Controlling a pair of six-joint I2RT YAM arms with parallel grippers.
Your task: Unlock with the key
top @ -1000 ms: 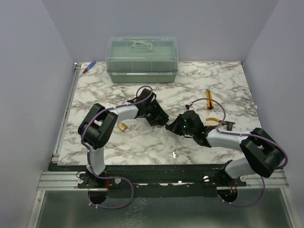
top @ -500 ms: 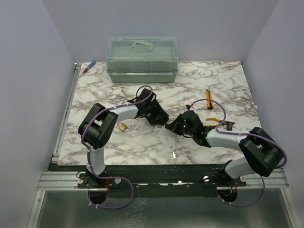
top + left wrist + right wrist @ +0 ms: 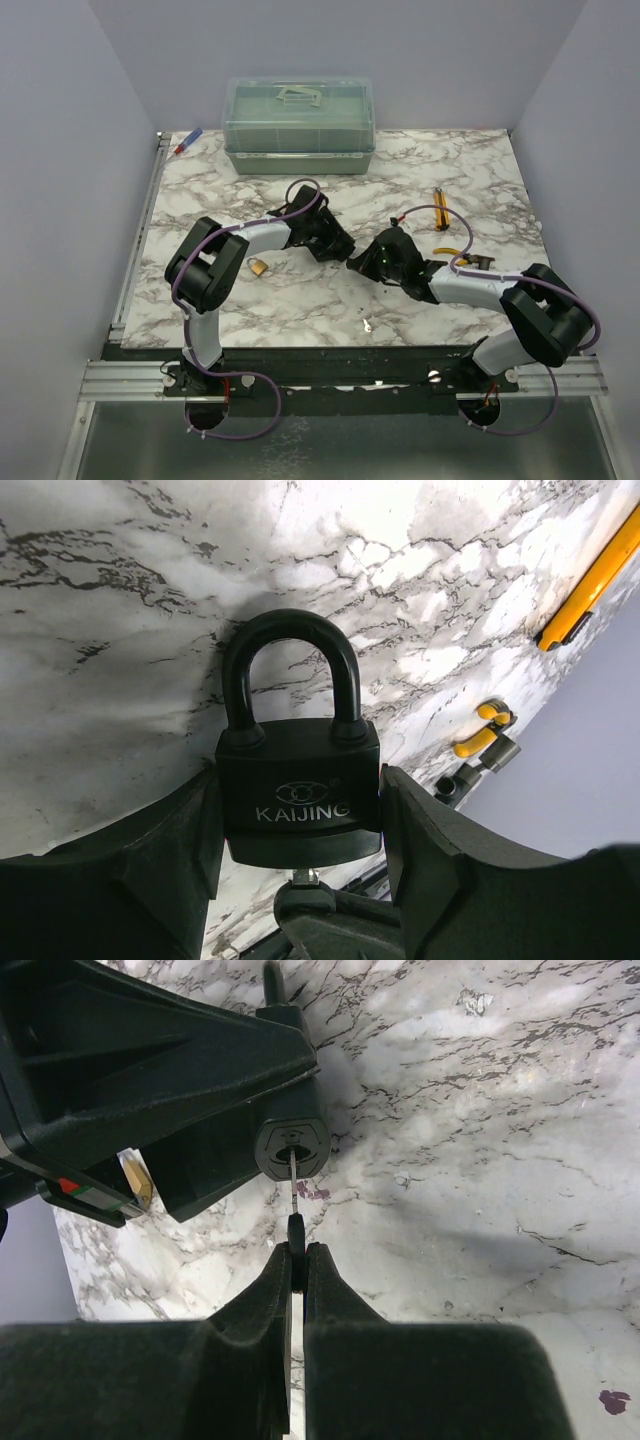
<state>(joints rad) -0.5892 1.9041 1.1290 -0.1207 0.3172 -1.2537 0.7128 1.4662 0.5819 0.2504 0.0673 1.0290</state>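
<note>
My left gripper (image 3: 300, 820) is shut on the black padlock (image 3: 298, 785), its looped shackle (image 3: 290, 670) closed and pointing away over the marble. My right gripper (image 3: 296, 1252) is shut on the key (image 3: 296, 1232) by its black head. The thin metal blade (image 3: 292, 1185) sits in the keyhole on the padlock's base (image 3: 292, 1147). In the top view the two grippers meet mid-table, left (image 3: 335, 245) and right (image 3: 362, 262). The key's head also shows just under the padlock in the left wrist view (image 3: 305, 895).
A small brass padlock (image 3: 258, 266) lies right of the left arm's elbow. A loose silver key (image 3: 368, 324) lies near the front edge. Yellow-handled tools (image 3: 440, 212) lie at the right. A green lidded box (image 3: 298, 125) stands at the back, a red-blue pen (image 3: 187, 142) beside it.
My right gripper has shifted slightly left toward the padlock, pushing the key in. The left arm has stayed still.
</note>
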